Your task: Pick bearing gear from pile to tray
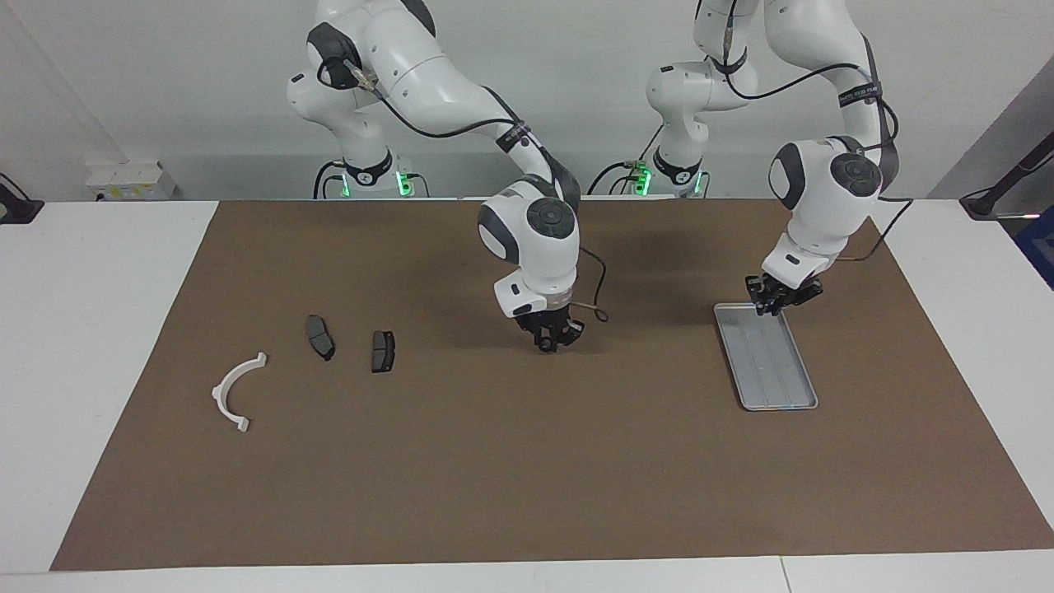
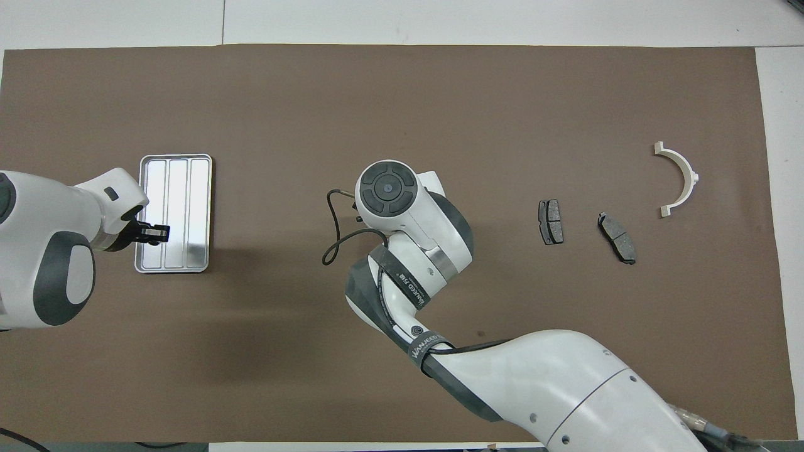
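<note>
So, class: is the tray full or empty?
Empty. In both views the tray shows only bare ridged metal, with the left gripper over its rim at the robots' end.

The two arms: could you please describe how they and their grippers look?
Both arms are glossy white with dark grey joint caps and black cables strapped on by printed black bands. The right gripper and left gripper are small, black and two-fingered. Green lights glow at the bases.

A white table (image 1: 107,272) is covered by a brown mat (image 1: 527,461). On the mat, a metal tray (image 1: 766,356) is placed at three o'clock in the facing view; two brake pads (image 1: 319,336) (image 1: 383,351) and a white bracket (image 1: 237,390) are laid at nine o'clock.
</note>
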You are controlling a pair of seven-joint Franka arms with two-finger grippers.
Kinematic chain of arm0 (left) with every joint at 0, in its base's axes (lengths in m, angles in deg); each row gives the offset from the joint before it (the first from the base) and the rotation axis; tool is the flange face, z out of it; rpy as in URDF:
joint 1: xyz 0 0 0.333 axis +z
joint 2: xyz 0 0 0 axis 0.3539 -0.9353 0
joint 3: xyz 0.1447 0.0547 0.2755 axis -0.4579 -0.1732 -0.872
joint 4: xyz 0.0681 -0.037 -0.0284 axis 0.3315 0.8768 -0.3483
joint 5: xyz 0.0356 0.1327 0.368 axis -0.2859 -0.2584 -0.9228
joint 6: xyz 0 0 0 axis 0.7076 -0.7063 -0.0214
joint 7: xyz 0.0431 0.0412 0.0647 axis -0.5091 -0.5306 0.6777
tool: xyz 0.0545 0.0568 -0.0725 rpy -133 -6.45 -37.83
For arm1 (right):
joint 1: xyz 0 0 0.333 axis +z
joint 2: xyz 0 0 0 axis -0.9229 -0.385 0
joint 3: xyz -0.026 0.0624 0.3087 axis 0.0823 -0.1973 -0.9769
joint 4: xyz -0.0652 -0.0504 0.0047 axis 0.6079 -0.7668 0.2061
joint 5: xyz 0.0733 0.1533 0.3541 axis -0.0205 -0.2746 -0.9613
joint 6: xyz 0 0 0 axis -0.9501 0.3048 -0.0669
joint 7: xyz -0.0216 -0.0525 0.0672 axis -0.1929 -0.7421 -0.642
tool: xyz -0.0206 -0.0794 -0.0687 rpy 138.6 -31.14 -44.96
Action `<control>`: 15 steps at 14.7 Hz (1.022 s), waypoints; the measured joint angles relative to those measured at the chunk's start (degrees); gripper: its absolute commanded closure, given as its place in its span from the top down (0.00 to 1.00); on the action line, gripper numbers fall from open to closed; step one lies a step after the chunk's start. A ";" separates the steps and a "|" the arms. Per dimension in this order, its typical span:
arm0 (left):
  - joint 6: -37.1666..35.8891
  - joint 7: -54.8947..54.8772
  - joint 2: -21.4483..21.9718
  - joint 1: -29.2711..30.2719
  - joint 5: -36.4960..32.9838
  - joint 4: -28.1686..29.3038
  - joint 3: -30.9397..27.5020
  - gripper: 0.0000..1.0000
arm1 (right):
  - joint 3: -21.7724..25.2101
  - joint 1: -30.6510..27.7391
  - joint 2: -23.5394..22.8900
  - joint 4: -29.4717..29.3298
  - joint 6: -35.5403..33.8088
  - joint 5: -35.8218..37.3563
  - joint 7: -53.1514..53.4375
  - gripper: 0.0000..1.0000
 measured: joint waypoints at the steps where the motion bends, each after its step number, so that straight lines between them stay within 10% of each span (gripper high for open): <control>1: 0.76 0.10 -0.48 0.00 0.11 0.03 0.00 0.00 | 0.02 -0.06 -0.17 0.00 0.06 0.07 0.00 0.00; 11: 8.31 0.37 -3.44 0.00 3.22 1.73 0.01 0.00 | 0.03 0.01 -0.16 1.39 2.56 0.60 0.00 0.00; 13: 8.56 0.66 -3.50 0.00 3.35 1.93 0.01 0.00 | 0.03 0.01 -0.16 1.39 2.57 0.60 0.06 0.76; 14: 8.70 0.73 -3.58 0.00 3.40 2.01 0.01 0.00 | 0.04 -0.01 -0.18 1.45 2.77 0.60 0.33 1.00; 15: 9.06 0.80 -3.73 0.00 3.44 2.11 0.01 0.00 | 0.04 -0.04 -0.18 1.47 2.90 0.60 0.87 1.00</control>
